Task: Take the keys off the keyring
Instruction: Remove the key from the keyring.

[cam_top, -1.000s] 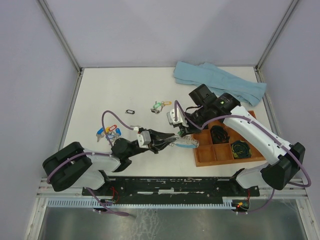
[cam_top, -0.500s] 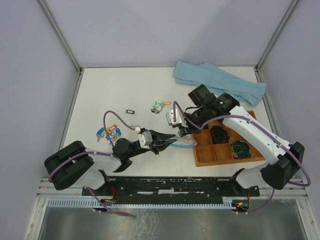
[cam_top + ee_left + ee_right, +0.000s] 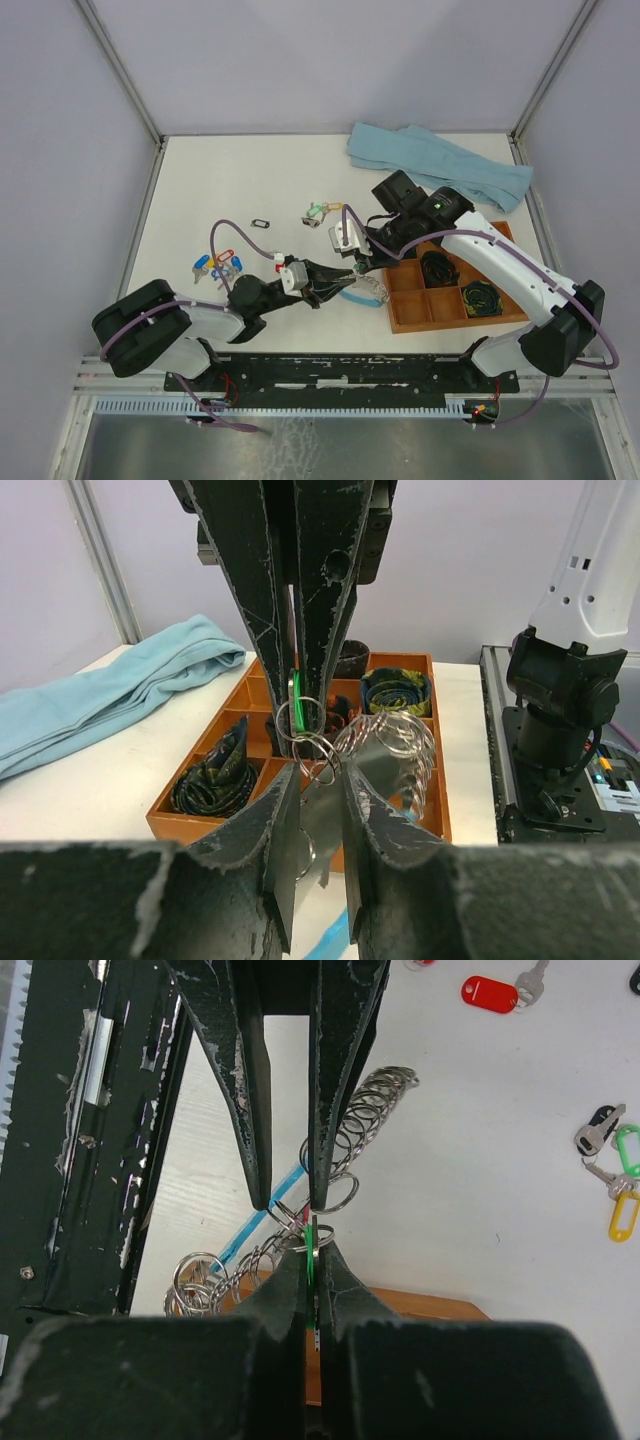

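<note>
Top external view: the keyring (image 3: 364, 291), a blue arc with silvery coils, sits just beside the near-left corner of the wooden tray (image 3: 440, 322), between the two arms. On its small rings the left gripper (image 3: 346, 281) is pinched; the right gripper (image 3: 358, 268) is clamped on a green-tagged key (image 3: 311, 1255) meeting those rings. Loose keys (image 3: 216, 265) lie to the left, and a second key cluster (image 3: 321, 212) lies farther back. A blue cloth (image 3: 440, 165) lies at the far edge.
</note>
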Controlling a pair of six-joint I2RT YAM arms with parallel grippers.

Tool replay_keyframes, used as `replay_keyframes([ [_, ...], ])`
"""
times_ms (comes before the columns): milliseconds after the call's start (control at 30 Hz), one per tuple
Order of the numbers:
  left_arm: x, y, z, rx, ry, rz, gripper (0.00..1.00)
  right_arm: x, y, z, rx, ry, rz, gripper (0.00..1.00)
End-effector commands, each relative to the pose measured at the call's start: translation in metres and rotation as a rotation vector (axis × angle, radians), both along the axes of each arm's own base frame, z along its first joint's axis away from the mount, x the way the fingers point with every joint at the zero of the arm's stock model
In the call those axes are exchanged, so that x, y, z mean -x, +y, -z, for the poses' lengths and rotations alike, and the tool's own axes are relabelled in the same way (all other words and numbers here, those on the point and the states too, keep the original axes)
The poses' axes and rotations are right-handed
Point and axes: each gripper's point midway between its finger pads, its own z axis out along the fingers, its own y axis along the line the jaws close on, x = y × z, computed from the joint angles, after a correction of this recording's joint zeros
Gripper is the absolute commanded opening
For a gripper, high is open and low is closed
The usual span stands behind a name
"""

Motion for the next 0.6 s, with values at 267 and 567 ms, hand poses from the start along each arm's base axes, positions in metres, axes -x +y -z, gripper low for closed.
replay_keyframes([
  [267,-0.010,-0.005,-0.020,0.041,-0.048,-0.040,0.26,-0.006,0.008,-0.006,-0.023,-0.036,0.009,0.01],
  [567,-0.021,-0.006,-0.010,-0.003,-0.024,-0.089,0.18,-0.006,0.008,-0.006,-0.021,-0.037,0.012,0.01],
])
